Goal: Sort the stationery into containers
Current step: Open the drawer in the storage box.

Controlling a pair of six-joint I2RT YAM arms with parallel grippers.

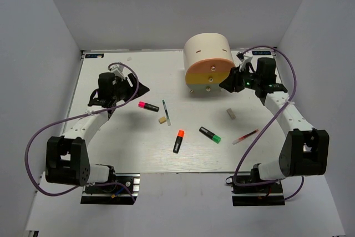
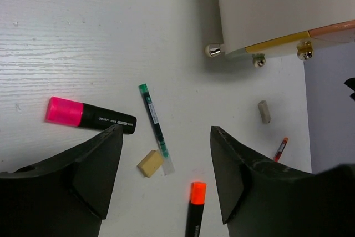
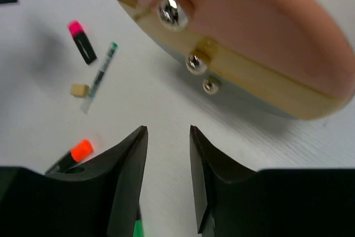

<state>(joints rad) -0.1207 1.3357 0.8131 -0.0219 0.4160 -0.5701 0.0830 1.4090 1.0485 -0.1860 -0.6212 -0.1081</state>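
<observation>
Red pen (image 1: 246, 136) shows overhead, outside the right wrist view.

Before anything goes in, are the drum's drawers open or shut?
Shut: the orange drawer and yellow drawer sit flush with the cream drum, no interior showing in any view.

Bright even light, blurred right-wrist foreground

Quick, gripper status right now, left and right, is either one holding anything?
Left gripper: open wide, holding nothing.
Right gripper: open with a narrow gap, holding nothing.
</observation>
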